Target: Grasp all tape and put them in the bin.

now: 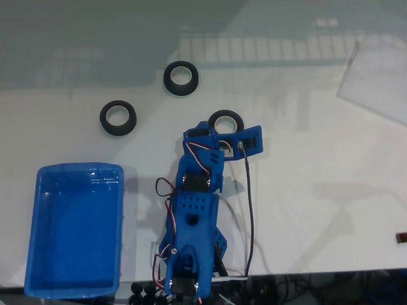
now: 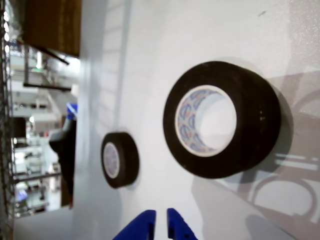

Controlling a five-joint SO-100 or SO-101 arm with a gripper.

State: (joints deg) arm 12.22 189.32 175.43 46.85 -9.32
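Tape rolls: three on the tabletop [image 1: 305, 210], at [image 1: 117, 118], [image 1: 180, 77], [image 1: 226, 121], apart.
Bin [image 1: 44, 190]: lower left in the fixed view.

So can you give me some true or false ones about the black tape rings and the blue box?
1. The bin has a tape roll inside. False: the bin holds no tape.
2. Three tape rolls lie on the table. True: the left roll, the top roll and the roll by the arm.
3. The gripper is squeezing a roll. False: in the wrist view its tips are nearly together with nothing between them.
4. In the fixed view the bin sits left of the arm. True.
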